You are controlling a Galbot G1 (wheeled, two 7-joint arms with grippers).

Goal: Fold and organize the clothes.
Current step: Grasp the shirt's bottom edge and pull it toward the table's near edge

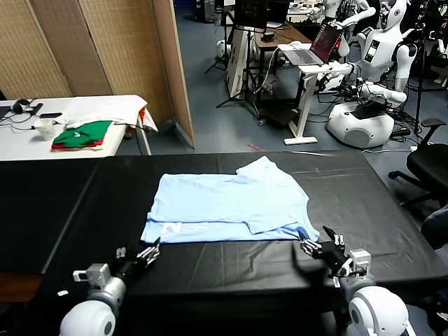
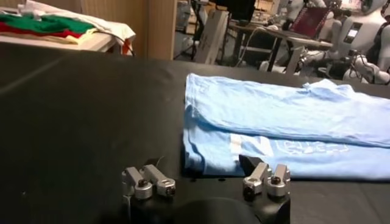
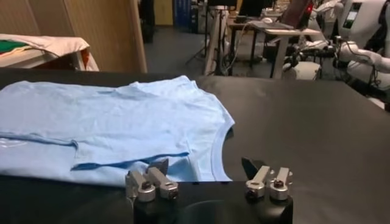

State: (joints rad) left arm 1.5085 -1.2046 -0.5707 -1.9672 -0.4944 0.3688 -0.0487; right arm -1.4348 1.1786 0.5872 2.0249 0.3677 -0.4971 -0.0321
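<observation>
At the near edge of the black worktop point(image 1: 63, 203), the left gripper point(image 1: 145, 255) waits at about 7 o'clock and the right gripper point(image 1: 323, 248) at about 5 o'clock, both with fingers apart and holding nothing. Just beyond them, at the centre, lies the pale blue T-shirt point(image 1: 227, 206), partly folded, one layer turned over the body and its white lettering toward the left gripper. The right gripper sits close to the neckline corner. A pinch catching only the top layer could drag the thin fabric and undo the fold. Far off at 10 o'clock, green-and-red garments point(image 1: 82, 134) rest on a white table point(image 1: 21, 143).
</observation>
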